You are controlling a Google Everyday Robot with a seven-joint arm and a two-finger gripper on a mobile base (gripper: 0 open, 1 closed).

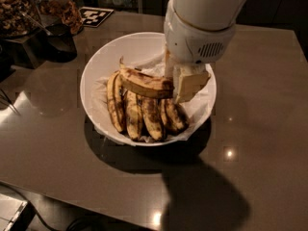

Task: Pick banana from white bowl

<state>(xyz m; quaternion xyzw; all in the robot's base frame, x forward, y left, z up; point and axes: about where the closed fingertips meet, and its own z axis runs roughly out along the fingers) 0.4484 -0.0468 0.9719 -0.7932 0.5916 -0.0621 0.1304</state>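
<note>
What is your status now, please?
Gripper rising over bowl, holding right end of top banana. Banana is being lifted off other bananas. Nothing in the way.

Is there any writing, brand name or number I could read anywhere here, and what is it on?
Words or numbers: none readable.
Black-and-white square marker on the table: a block pattern, not letters.
Robot's hand, over the white bowl at the end of the banana: no label visible.
</note>
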